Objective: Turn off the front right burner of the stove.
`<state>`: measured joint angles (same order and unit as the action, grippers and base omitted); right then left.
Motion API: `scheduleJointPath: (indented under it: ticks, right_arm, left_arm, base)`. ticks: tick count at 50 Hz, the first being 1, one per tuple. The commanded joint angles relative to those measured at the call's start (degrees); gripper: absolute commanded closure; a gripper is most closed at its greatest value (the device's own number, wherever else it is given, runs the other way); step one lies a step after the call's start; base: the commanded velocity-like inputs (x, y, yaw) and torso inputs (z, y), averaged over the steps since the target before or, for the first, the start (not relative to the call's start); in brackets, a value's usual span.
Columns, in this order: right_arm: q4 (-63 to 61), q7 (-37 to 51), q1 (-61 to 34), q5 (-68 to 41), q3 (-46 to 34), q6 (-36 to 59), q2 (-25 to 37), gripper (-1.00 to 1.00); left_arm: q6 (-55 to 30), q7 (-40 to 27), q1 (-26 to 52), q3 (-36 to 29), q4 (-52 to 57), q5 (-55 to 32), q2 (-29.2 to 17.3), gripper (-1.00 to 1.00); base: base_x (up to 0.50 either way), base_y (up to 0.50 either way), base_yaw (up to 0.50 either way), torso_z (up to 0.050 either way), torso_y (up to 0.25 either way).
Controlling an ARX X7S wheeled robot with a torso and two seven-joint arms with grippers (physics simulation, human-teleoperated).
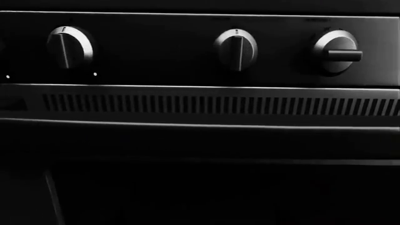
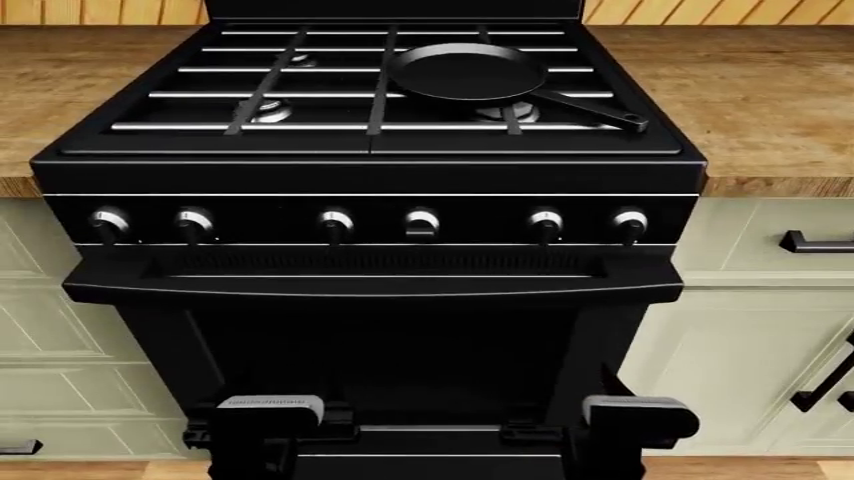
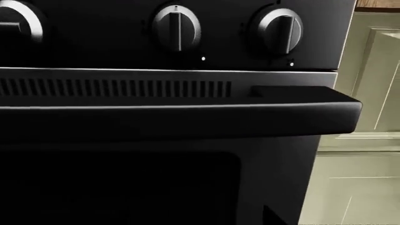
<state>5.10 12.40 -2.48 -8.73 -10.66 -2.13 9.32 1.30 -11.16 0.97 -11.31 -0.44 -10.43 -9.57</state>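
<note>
Head view shows the stove (image 2: 367,180) with its front right burner (image 2: 514,112) under the pan's (image 2: 467,72) handle, both hands low, hard to tell whether spread; reach for the one sideways-turned knob (image 2: 422,223) and twist it upright.

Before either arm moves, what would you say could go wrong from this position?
1. Six alike silver-faced knobs line the glossy black stove; only the fourth knob has its handle crosswise, so another is easily grabbed by mistake.
2. The black bar handle juts out just beneath and could catch an arm.
</note>
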Motion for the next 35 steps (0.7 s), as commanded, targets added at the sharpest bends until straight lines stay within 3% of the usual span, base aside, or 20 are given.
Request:
scheduleJointPath:
  ticks: [1, 35]
  right_arm:
    - [-0.84, 0.74, 0.68, -0.41, -0.01, -0.08, 0.45, -1.00]
    - [-9.43, 4.40, 2.08, 1.81, -0.98, 1.81, 2.55, -1.00]
  left_arm:
    - [-0.21, -0.31, 0.06, -0.40, 0.07, -0.46, -0.30, -1.00]
    - [-1.00, -1.29, 0.25, -1.39, 0.35, -1.68, -1.17, -1.00]
  base:
    - [0.00, 0.00, 0.00, 0.000, 0.000]
    - [0.00, 0.00, 0.00, 0.000, 0.000]
